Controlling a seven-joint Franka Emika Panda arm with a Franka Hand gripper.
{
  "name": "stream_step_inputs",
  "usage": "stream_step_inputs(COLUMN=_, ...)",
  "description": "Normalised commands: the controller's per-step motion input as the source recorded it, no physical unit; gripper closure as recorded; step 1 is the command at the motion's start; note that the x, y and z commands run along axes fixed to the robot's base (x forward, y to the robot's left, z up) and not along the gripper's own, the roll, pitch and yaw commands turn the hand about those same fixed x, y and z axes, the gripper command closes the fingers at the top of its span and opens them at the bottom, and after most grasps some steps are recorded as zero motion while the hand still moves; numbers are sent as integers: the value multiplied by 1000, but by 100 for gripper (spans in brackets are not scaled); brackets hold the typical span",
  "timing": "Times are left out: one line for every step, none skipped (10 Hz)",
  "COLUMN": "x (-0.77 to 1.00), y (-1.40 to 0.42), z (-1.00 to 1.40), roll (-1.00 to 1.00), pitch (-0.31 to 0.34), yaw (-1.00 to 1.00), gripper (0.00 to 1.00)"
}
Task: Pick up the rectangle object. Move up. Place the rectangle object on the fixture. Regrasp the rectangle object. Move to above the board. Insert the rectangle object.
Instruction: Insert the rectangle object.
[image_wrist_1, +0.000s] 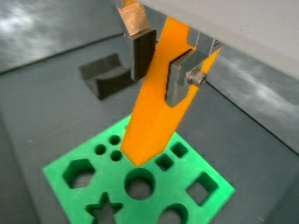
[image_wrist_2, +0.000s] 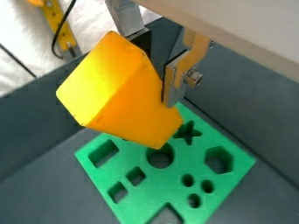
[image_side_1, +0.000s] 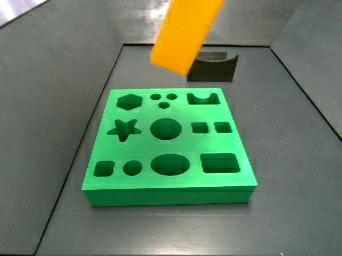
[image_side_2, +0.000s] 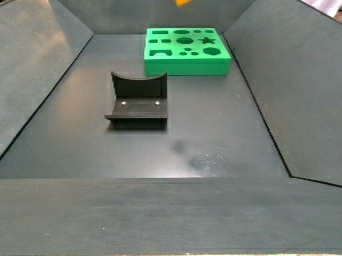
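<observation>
In both wrist views the gripper (image_wrist_1: 163, 54) has its 2 fingers (image_wrist_1: 183, 80) clamped on the rectangle object (image_wrist_1: 158, 92), hanging tilted above the board (image_wrist_1: 87, 204), whose cut-outs are empty, with the fixture (image_side_2: 138, 100) apart.

The gripper (image_wrist_1: 165, 63), gripping the rectangle object (image_wrist_1: 156, 96), hung above the board (image_side_1: 167, 140) with open air beneath, while the fixture (image_side_2: 138, 101) stood well apart on bare floor (image_side_2: 201, 150) walled along its edges.
</observation>
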Motion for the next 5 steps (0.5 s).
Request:
stream_step_inputs(x=11, y=0, z=-117, roll=-500, pitch=-386, yaw=-460, gripper=100)
stream_step_inputs(x=11, y=0, z=-114, roll=-500, pitch=-387, yaw=-454, gripper=100)
stream_step_inputs(x=0, y=0, z=0, roll=-420, pitch=-500, yaw=-397, gripper=100)
stream_step_inputs(x=-254, y=0, z=0, roll=0, pitch=-171, yaw=0, gripper=100)
stream_step_inputs(x=-174, y=-97, z=-166, roll=-194, pitch=-474, yaw=-71, gripper=100)
